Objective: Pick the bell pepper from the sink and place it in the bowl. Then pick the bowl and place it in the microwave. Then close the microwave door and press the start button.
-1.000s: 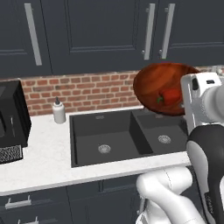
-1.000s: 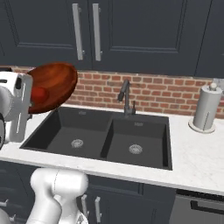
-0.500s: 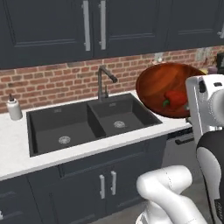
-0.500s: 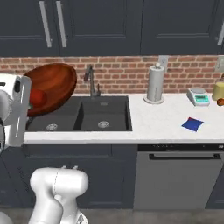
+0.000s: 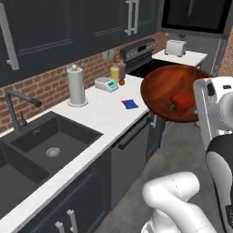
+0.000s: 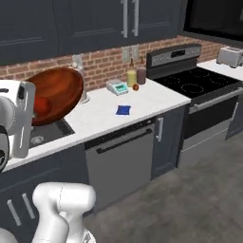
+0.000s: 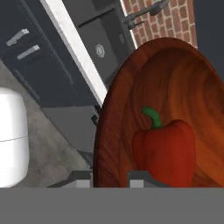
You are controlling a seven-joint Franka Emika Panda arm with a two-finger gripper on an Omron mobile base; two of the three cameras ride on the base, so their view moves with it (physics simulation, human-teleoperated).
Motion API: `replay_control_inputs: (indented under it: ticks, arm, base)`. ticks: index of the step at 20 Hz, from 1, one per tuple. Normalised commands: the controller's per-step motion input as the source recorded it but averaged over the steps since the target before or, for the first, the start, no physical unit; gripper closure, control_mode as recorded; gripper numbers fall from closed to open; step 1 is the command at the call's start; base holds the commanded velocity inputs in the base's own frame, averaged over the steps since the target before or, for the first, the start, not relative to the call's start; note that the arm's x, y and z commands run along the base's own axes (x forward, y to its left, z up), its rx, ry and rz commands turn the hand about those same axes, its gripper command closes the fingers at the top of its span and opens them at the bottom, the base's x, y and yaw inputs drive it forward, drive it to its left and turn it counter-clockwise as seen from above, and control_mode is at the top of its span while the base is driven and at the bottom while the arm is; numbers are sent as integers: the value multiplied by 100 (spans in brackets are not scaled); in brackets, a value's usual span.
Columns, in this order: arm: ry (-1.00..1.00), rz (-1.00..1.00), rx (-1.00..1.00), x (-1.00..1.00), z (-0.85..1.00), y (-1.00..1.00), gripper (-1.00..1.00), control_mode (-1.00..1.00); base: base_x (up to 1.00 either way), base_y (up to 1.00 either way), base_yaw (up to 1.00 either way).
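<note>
Your gripper (image 7: 109, 177) clamps the bowl's (image 5: 164, 88) rim with the bell pepper (image 7: 164, 151) just ahead inside, so microwave loading, door and start remain.

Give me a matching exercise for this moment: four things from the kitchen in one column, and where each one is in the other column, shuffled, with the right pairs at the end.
Things:
1. bell pepper
2. bowl
3. paper towel roll
4. toaster

Places:
A. upright on the counter beside the sink
B. held up at the hand, clear of the counter
C. on the far counter past the stove
D. lying inside the bowl

Pairs: 1-D, 2-B, 3-A, 4-C
</note>
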Motion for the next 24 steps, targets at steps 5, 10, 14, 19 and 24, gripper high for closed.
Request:
replay_control_inputs:
  ticks: [5,10,14,19,24]
  arm:
    - [0,0,0,0,0,0,100,100]
    - [0,0,0,0,0,0,100,100]
    - [0,0,0,0,0,0,100,100]
    - [0,0,0,0,0,0,100,100]
    - [0,0,0,0,0,0,100,100]
  base:
    - [0,-15,-85]
    - [12,-63,-45]
    - [37,-98,-2]
    - [80,-100,4]
    - [87,-100,25]
